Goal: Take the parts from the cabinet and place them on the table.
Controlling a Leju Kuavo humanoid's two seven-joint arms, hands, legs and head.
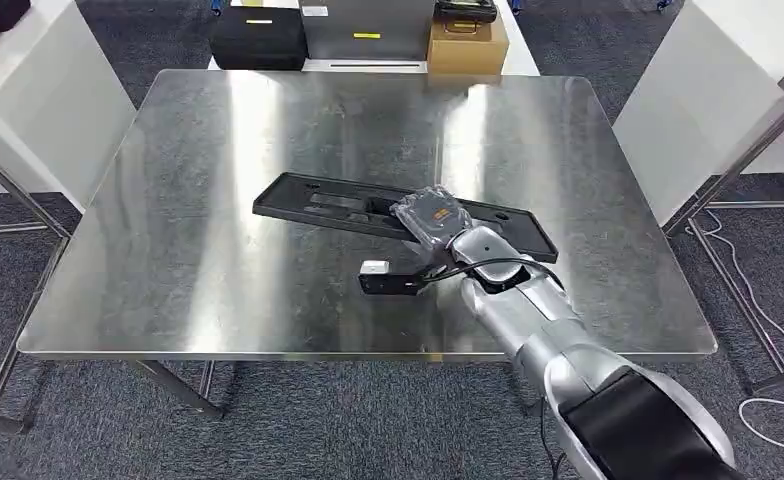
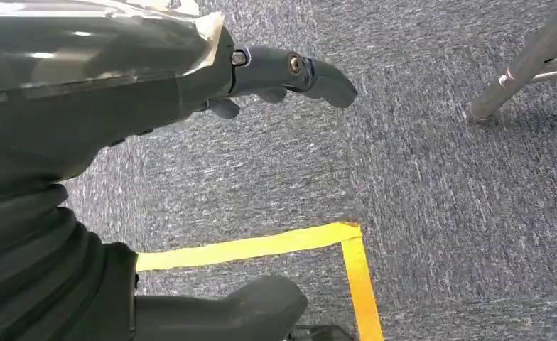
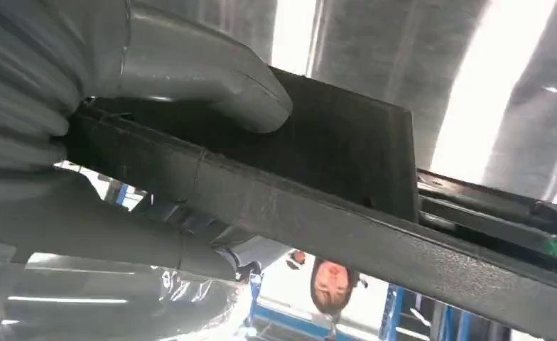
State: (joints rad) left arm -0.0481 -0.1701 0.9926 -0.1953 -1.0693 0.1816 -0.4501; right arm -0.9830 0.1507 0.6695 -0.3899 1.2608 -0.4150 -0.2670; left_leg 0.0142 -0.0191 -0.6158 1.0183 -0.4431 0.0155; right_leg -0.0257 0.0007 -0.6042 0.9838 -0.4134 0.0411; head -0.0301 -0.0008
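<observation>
A long flat black plastic part lies across the middle of the steel table, running from centre left to right. My right hand, under a clear plastic cover, sits over the part's right half. In the right wrist view its grey thumb presses on the part's dark face while the palm is under the rim, so the hand grips it. My left hand hangs over the carpet with fingers apart and holds nothing.
Behind the table's far edge stand a black case, a grey box and a cardboard box. White partitions flank the table. Another steel table's leg is at the right. Yellow floor tape lies under my left hand.
</observation>
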